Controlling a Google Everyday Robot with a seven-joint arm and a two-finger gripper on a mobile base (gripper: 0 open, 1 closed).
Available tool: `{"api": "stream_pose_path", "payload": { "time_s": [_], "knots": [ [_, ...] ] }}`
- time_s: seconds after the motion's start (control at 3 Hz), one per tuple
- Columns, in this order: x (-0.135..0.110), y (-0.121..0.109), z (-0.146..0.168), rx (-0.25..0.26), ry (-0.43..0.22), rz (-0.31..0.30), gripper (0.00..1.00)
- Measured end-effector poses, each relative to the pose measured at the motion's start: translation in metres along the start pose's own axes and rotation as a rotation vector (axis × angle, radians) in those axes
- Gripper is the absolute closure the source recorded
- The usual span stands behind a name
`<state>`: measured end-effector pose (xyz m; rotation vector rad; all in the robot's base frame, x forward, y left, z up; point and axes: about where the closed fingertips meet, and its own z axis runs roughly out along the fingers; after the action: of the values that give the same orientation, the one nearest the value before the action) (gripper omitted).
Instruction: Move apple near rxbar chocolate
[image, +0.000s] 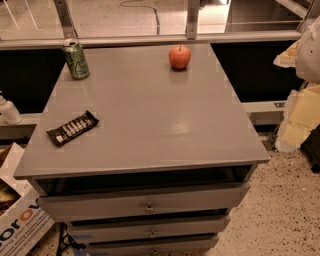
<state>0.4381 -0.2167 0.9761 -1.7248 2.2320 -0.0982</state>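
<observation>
The apple (179, 56) is round and red-orange with a short dark stem. It stands upright near the far edge of the grey cabinet top (150, 120), right of centre. The rxbar chocolate (72, 128) is a flat black bar with white print. It lies near the left edge, towards the front, far from the apple. My gripper (296, 100) shows as pale white and yellow parts at the right edge of the view. It is off the cabinet's right side, well apart from both things and holding nothing that I can see.
A green drink can (76, 60) stands at the far left corner of the top. A white bottle (8, 111) sits on a ledge to the left. A cardboard box (20, 220) is on the floor at the lower left. Drawers (149, 205) are below the front edge.
</observation>
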Motion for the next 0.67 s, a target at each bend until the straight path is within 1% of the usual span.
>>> {"api": "stream_pose_path", "payload": {
  "time_s": [0.33, 0.67],
  "knots": [
    [-0.002, -0.001, -0.002, 0.014, -0.013, -0.007, 0.00],
    [-0.013, -0.017, 0.022, 0.017, -0.066, 0.003, 0.00]
  ]
}}
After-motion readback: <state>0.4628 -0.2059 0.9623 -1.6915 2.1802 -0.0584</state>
